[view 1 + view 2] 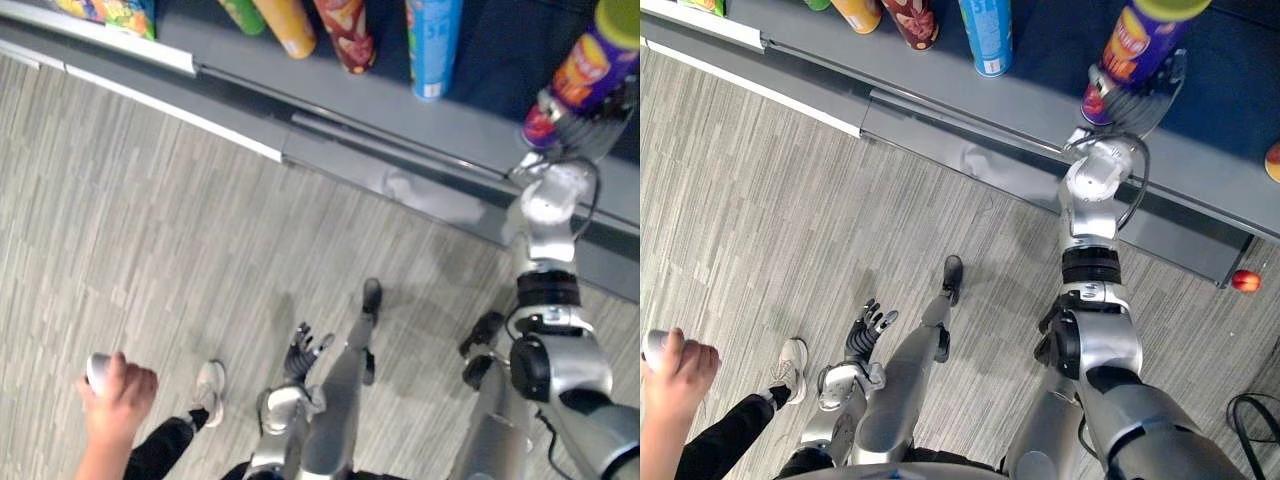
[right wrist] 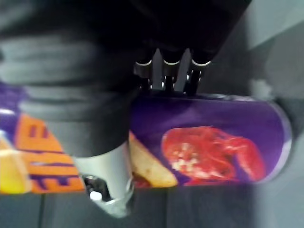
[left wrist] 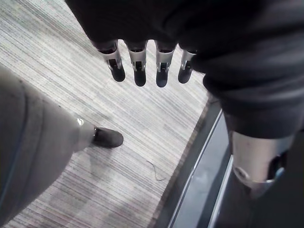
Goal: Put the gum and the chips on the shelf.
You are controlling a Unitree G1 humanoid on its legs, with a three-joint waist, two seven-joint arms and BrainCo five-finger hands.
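1 purple chips can (image 1: 590,62): yellow-green lid, orange lettering, red lobster-like picture on the side, metal rim at the base. Upright at the grey shelf (image 1: 1040,95), base at the surface, resting or just above impossible to tell. Clamped low on its body by the right hand (image 1: 1152,98), fingers (image 2: 164,71) curled round it, arm stretched straight up toward the shelf. Well to the left along the shelf, 1 blue can (image 1: 432,45), 1 red can (image 1: 345,35), 1 orange can (image 1: 288,28), 1 green can (image 1: 240,14); bare shelf between blue can and chips can. Left hand (image 1: 868,328) low over the striped floor (image 1: 150,230), loosely spread, holding nothing. Lower left, a person's hand (image 1: 118,395) closed on a small pale object (image 1: 97,368).
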